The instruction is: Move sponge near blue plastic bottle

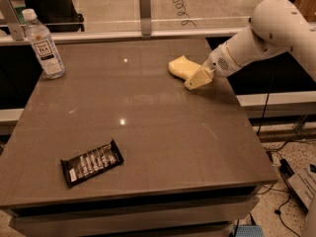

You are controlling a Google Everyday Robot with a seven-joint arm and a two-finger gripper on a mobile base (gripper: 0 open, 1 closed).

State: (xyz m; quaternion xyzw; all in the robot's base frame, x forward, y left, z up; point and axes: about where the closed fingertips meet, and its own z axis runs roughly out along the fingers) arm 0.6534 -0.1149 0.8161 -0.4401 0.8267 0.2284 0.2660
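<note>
Since the sponge (180, 66) on the far right of the counter (163, 132) looks soft and light, the gripper (197, 78) at its near right end, open or closed I cannot tell, should pinch its middle to carry it left to the blue plastic bottle (44, 46).

One table (173, 132) held three loose things: one sponge (180, 65), one bottle (44, 46) and one black snack bar (92, 162). One robot arm (266, 33) showed, its single gripper (197, 79) right beside the sponge.
</note>
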